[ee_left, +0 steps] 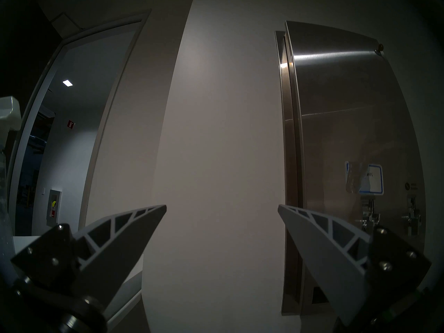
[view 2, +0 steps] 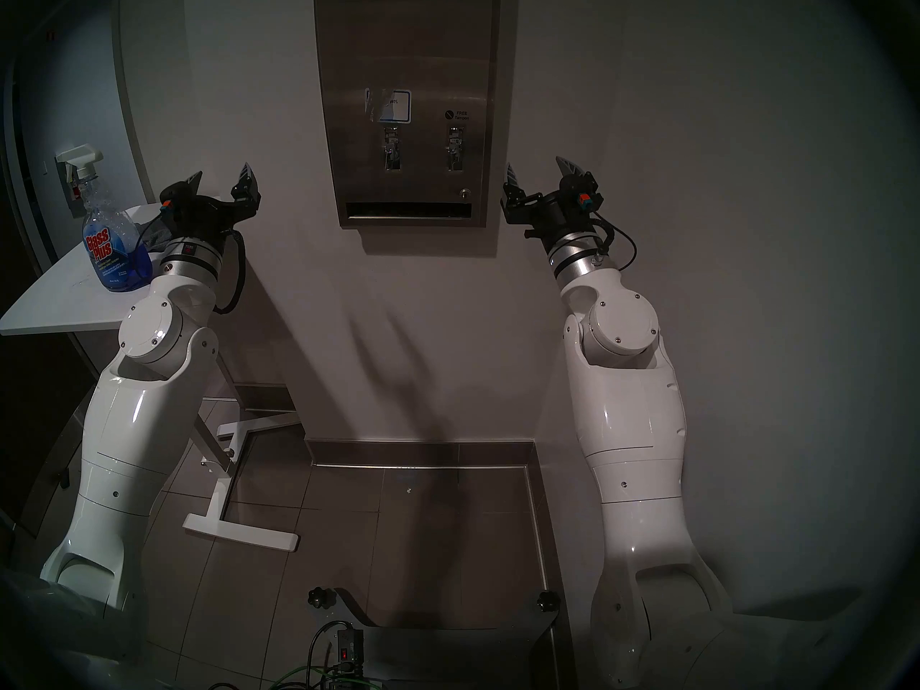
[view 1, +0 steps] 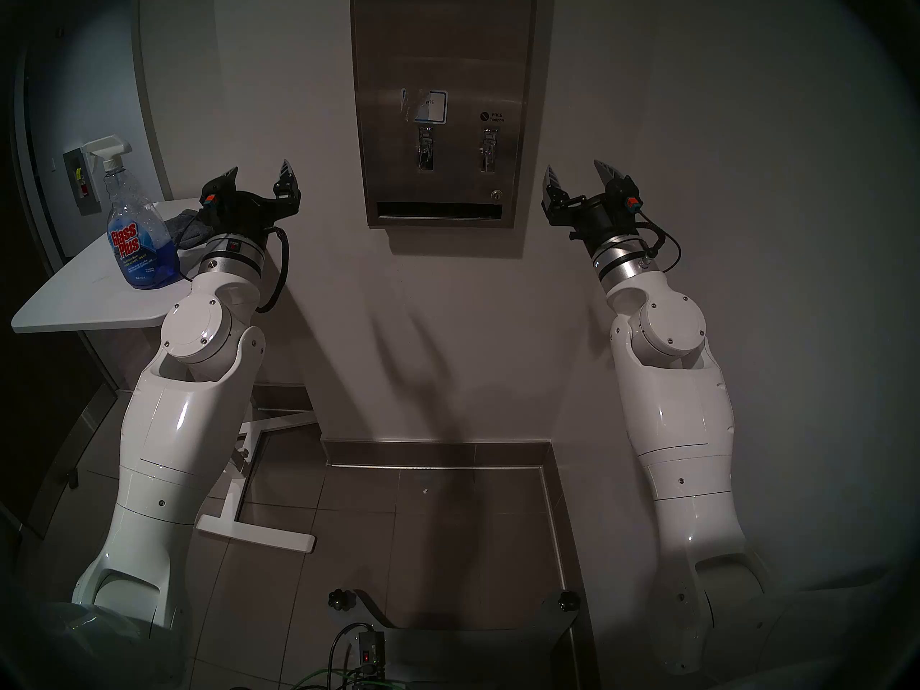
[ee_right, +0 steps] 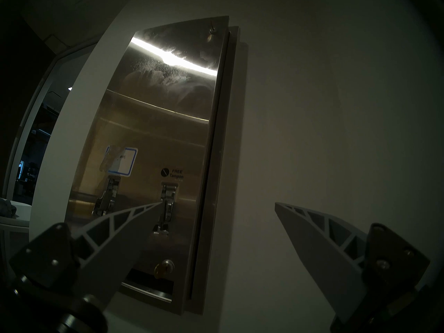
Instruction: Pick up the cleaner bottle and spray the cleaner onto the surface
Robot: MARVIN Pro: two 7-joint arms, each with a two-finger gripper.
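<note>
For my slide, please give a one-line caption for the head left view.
Both grippers, left and right, open beside the steel dispenser; cleaner bottle waits on the white table.

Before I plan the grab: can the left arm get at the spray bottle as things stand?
Probably yes. The bottle stands upright on the white table, just outboard of the left gripper, whose fingers are open and empty. Nothing lies between them; a grey cloth sits behind.

My 2 hands raised before the steel dispenser (view 2: 405,51).
My left hand (view 2: 221,176) and right hand (view 2: 540,170) gape empty; the cleaner bottle (view 2: 112,236) stands on the bench (view 2: 55,295).
</note>
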